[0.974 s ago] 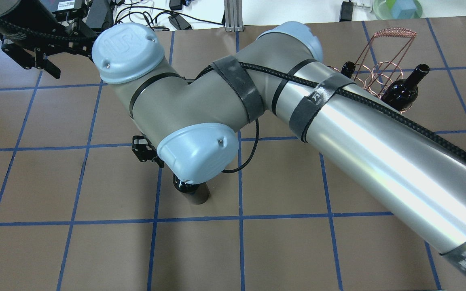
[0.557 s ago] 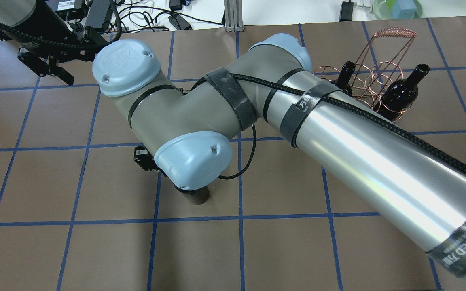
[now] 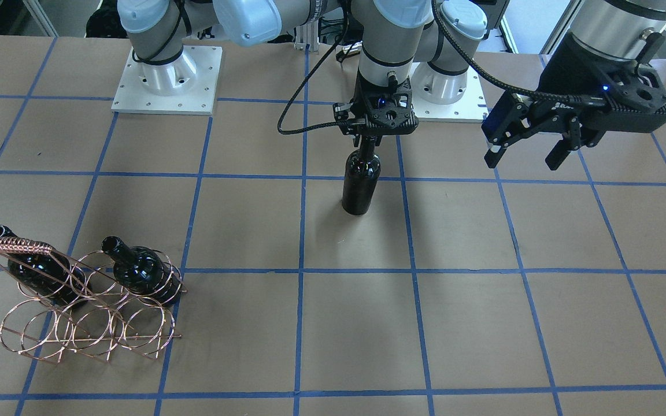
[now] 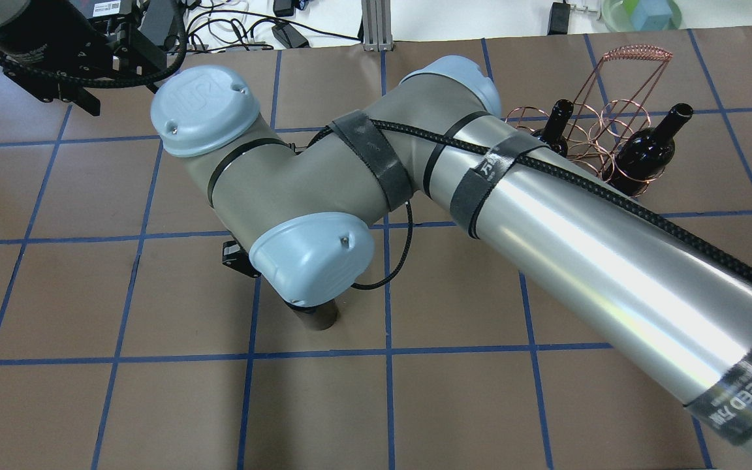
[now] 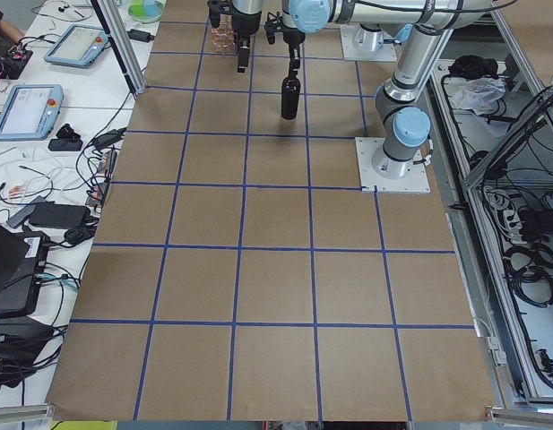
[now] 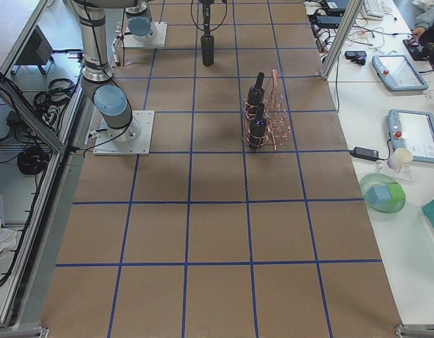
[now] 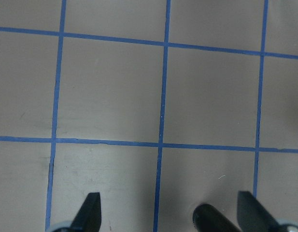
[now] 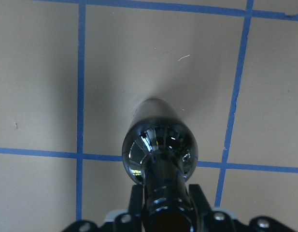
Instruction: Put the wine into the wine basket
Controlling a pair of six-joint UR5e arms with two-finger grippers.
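A dark glass wine bottle (image 3: 361, 185) stands upright near the table's middle, its base at the paper. My right gripper (image 3: 369, 141) is shut on its neck from above. The right wrist view shows the neck between the fingers (image 8: 135, 200) and the bottle (image 8: 159, 140) below. In the overhead view the right wrist covers all but the bottle's lower body (image 4: 315, 318). The copper wire wine basket (image 3: 87, 332) stands at the far right (image 4: 617, 72) with two like bottles (image 3: 143, 271) (image 3: 35, 274) in its rings. My left gripper (image 3: 521, 163) is open and empty, above the table.
The table is brown paper with a blue tape grid (image 3: 414, 271). The two arm bases (image 3: 165, 81) are bolted at the robot's edge. Cables and power bricks (image 4: 284, 32) and a green bowl (image 4: 640, 13) lie beyond the far edge. My right arm's forearm (image 4: 598, 261) spans the overhead view.
My right arm's wrist has shifted slightly and now covers the bottle's top in the overhead view. My left gripper has stayed near the far left corner.
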